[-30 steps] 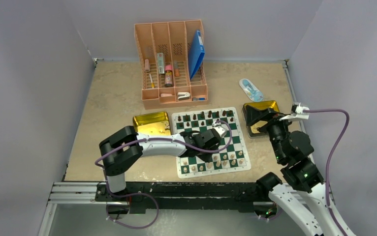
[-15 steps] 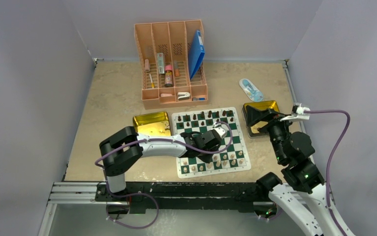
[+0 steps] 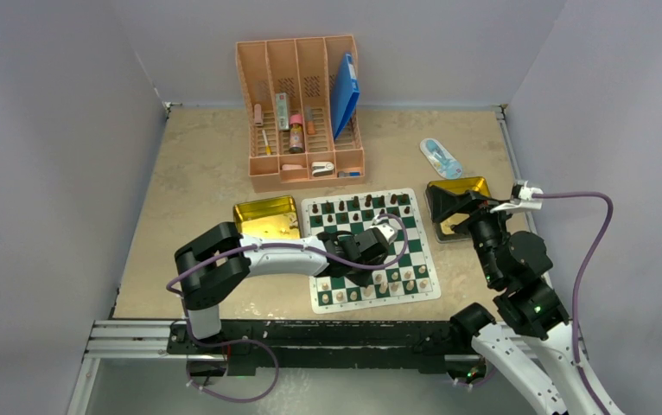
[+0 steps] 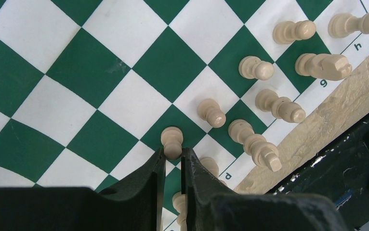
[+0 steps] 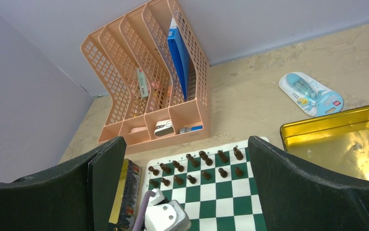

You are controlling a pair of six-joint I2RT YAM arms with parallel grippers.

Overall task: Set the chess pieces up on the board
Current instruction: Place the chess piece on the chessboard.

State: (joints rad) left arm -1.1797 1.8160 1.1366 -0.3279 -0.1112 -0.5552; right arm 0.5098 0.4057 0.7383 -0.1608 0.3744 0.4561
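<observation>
The green-and-white board [image 3: 416,242] lies mid-table. Dark pieces [image 3: 366,206] fill its two far rows. Pale pieces [image 3: 388,281] stand along the near rows. My left gripper [image 3: 369,275] is low over the near part of the board. In the left wrist view its jaws [image 4: 173,153] are closed on a pale pawn [image 4: 172,137] that stands on a green square, with other pale pieces [image 4: 279,103] to its right. My right gripper [image 3: 448,212] is wide open and empty above the right gold tin [image 3: 470,185]. Its wrist view looks down on the dark rows [image 5: 197,168].
A second gold tin [image 3: 263,216] lies left of the board. The pink organiser [image 3: 302,112] with pens and a blue folder stands at the back. A blue packaged item [image 3: 441,156] lies at the back right. Walls close in three sides.
</observation>
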